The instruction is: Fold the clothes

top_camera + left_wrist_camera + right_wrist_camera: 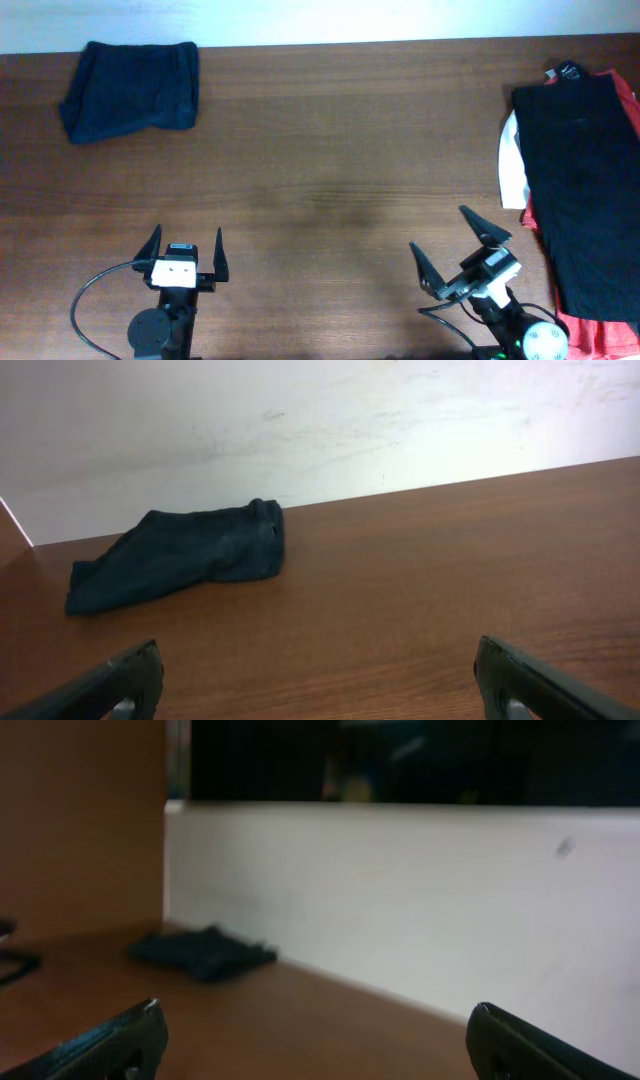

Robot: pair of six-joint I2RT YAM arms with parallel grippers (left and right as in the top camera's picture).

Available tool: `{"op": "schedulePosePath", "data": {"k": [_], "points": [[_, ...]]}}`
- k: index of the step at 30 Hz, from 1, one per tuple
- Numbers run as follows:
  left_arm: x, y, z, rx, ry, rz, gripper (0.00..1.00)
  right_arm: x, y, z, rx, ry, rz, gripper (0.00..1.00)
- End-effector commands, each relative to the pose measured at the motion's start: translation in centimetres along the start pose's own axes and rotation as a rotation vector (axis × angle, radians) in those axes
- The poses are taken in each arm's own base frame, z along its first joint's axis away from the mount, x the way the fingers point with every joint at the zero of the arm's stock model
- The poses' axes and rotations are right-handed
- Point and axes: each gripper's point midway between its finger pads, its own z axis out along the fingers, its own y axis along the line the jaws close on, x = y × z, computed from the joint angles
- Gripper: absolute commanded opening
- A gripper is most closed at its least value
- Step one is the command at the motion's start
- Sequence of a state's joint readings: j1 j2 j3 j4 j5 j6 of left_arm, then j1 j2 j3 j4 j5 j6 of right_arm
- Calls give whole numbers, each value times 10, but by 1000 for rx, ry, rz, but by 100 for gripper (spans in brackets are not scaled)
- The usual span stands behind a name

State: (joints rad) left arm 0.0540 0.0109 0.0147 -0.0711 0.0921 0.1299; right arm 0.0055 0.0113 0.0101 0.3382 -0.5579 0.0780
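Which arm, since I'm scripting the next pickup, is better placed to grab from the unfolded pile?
Right, probably. The right gripper sits open close beside the pile; the left gripper, also open, is far across, nearer the folded dark garment.

Navy garment, black, red and white pile, brown table

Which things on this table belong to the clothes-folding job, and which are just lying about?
Job:
dark blue garment
black garment
red garment
white garment
left gripper, open
right gripper, open

Just there:
table
wall
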Motion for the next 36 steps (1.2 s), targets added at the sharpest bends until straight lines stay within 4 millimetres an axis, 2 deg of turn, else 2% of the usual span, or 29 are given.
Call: {"op": "schedulePosePath", "data": {"k": [1,3,7,9,12,13,14,15,17,19,22,24,26,27,29,30,33,36], "points": [[3,2,0,-13,4,-10,99,-30,-31,-5,196,-124,-41,99],[3,2,0,-13,4,-10,99,-51,-62,-14,387,-171,-57,99],[3,2,0,-13,4,-10,99,-83,-101,-20,615,-152,-136,99],[3,2,0,-13,4,-10,99,-97,-118,-5,664,-92,-176,99],[3,2,0,-13,4,-10,99,-101,-159,48,704,79,-205,99],[3,2,0,-13,4,-10,99,-96,-184,73,719,170,-194,99],[3,2,0,-13,4,-10,99,-90,-204,90,732,251,-180,99],[3,2,0,-13,4,-10,99,-62,-242,114,756,448,-137,99],[3,2,0,-13,5,-10,99,-34,-286,130,760,686,-157,99],[3,2,0,-13,4,-10,99,-7,-325,132,736,935,-165,99],[3,2,0,-13,4,-10,99,6,-341,130,745,992,-151,99],[3,2,0,-13,4,-10,99,3,-345,130,755,978,-157,99],[3,2,0,-13,4,-10,99,9,-354,125,771,987,-151,99],[3,2,0,-13,4,-10,99,20,-360,121,783,1010,-145,99],[3,2,0,-13,5,-10,99,55,-387,90,942,1151,-189,99],[3,2,0,-13,5,-10,99,63,-394,83,988,1182,-207,99],[3,2,0,-13,4,-10,99,94,-404,82,1000,1216,-210,99],[3,2,0,-13,4,-10,99,158,-409,72,976,1320,-188,99]]}}
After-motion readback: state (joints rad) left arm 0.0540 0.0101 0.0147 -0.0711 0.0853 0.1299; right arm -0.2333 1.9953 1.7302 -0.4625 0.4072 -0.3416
